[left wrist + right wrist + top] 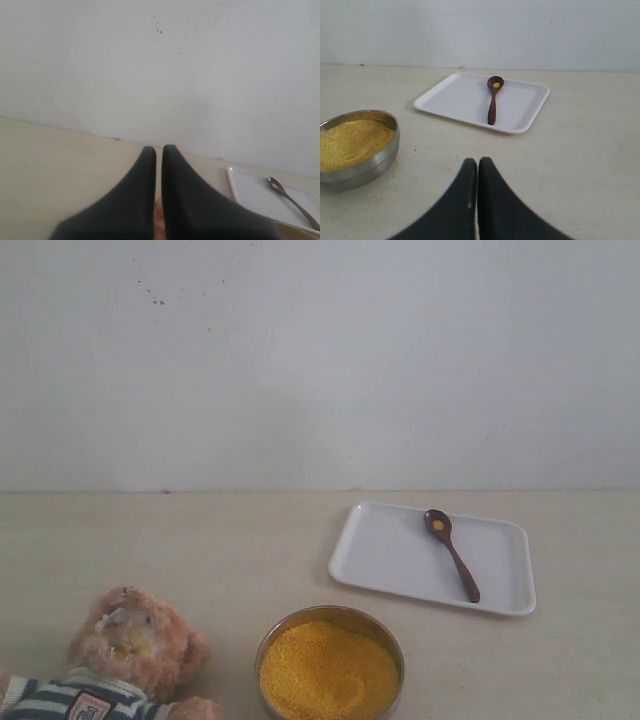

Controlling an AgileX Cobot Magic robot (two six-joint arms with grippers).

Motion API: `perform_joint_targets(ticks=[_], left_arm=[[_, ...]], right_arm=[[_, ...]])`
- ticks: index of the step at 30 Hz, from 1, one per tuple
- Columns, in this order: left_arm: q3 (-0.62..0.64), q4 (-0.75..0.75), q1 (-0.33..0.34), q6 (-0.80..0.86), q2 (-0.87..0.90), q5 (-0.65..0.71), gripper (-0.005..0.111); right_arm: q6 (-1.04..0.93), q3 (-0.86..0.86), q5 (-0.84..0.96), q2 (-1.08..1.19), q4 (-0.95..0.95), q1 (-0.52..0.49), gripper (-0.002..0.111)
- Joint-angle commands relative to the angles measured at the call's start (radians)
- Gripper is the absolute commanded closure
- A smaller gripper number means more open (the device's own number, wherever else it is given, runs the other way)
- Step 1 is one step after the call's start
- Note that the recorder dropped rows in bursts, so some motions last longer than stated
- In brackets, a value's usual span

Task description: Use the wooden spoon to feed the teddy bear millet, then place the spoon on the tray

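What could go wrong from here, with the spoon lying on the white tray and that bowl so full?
The wooden spoon is thin and lies flat on the tray, so it may be hard to lift cleanly. The few grains in its bowl could scatter if it tips. The millet is heaped close to the rim of the metal bowl; scooping might spill some, and loose grains dot the table beside it.

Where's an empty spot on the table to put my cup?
The biggest bare patch is the table between the wall, the tray and the teddy bear. The tray's half left of the wooden spoon is free too. It's tighter down front, between the bear and the bowl of millet.
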Motion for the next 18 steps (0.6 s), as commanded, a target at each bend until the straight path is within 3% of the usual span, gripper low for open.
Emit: perform_joint_targets(ticks=[1, 18], left_arm=[[0.003, 0.010, -0.006, -0.009, -0.003, -0.006, 0.103], [0.003, 0.045, -0.006, 0.015, -0.003, -0.012, 0.103]], right_arm=[[-0.002, -0.001, -0.001, -0.005, -0.010, 0.001, 0.108], [-0.002, -0.001, -0.001, -0.005, -0.010, 0.001, 0.108]])
